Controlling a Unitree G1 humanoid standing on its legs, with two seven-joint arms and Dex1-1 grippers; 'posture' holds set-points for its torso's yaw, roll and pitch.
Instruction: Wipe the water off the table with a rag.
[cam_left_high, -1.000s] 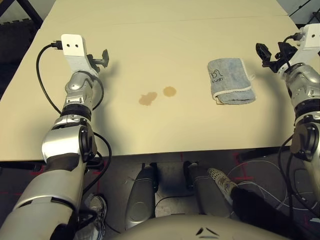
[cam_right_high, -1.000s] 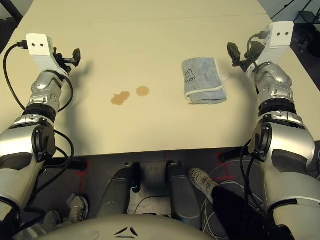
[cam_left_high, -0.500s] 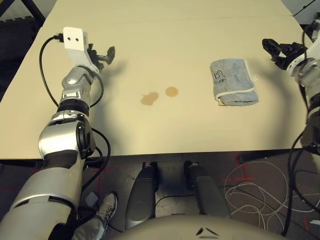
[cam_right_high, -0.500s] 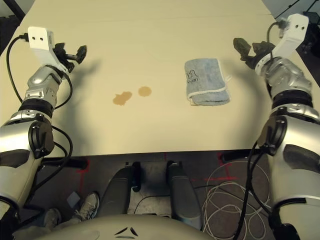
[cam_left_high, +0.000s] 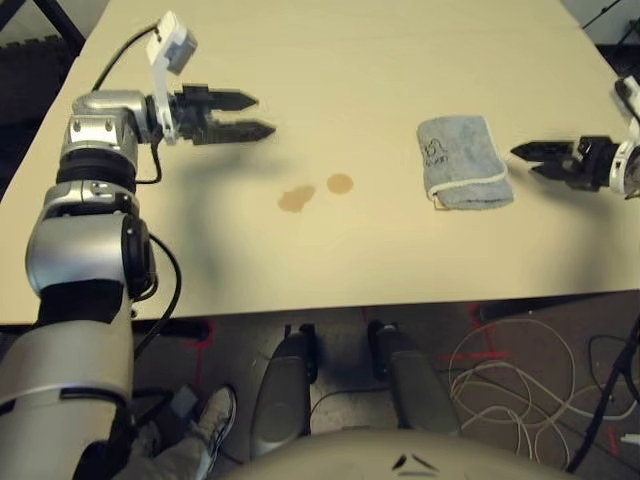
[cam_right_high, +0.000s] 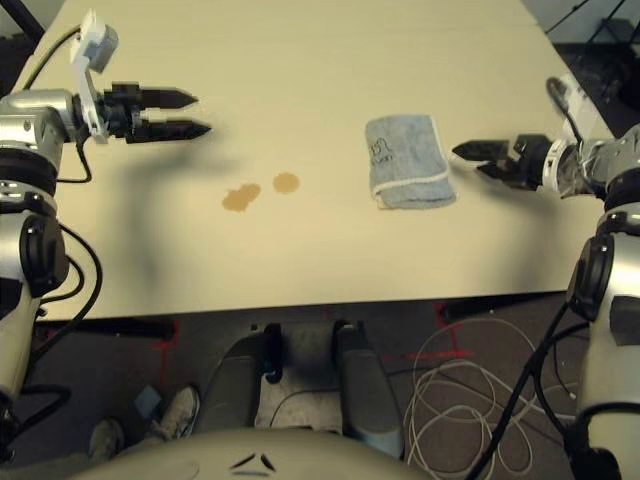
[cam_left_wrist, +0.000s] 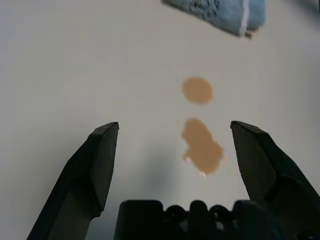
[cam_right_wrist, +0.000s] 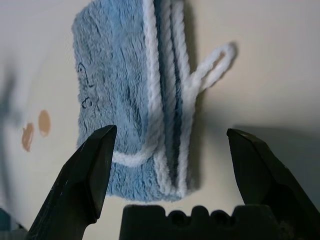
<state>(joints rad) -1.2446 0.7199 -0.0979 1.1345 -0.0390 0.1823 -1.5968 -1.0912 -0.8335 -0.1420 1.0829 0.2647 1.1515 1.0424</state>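
The rag (cam_left_high: 461, 163) carries a small dark printed logo near its 9 o'clock edge: a curly mark above a short word, too small to read. No other text shows.

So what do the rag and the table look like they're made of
The rag looks like terry cloth: fuzzy, looped grey-blue pile, with cream corded edging and a small hanging loop. The table looks like a smooth, matte pale beige board, perhaps laminate or painted wood; it shows no grain or gloss, only a faint seam, so the exact material stays open.
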